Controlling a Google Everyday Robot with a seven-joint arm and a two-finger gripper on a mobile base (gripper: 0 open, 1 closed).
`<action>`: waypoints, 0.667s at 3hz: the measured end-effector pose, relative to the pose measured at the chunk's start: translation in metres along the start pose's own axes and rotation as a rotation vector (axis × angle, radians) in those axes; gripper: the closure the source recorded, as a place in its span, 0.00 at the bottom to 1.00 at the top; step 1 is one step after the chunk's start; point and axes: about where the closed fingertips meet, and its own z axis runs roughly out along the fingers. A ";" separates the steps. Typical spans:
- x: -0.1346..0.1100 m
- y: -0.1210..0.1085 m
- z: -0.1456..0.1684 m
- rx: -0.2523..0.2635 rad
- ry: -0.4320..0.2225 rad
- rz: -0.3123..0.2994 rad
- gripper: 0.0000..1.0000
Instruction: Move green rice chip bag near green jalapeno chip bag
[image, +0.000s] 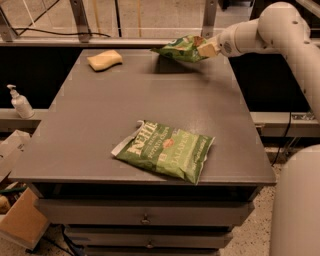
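The green rice chip bag (181, 49), small and glossy bright green, hangs lifted a little above the far right part of the grey table (100, 110), casting a shadow below it. My gripper (206, 48) is shut on the bag's right end, reaching in from the right on the white arm. The green jalapeno chip bag (165, 150), larger and olive green with white Kettle lettering, lies flat near the table's front edge, well apart from the lifted bag.
A yellow sponge (104, 60) lies at the table's far left. A soap pump bottle (20, 102) stands on a ledge to the left of the table. My white body (297, 200) is at the front right. Cardboard boxes (17, 220) sit on the floor at lower left.
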 end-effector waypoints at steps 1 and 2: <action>-0.006 0.009 -0.044 0.053 -0.027 0.042 1.00; -0.008 0.023 -0.096 0.116 -0.054 0.095 1.00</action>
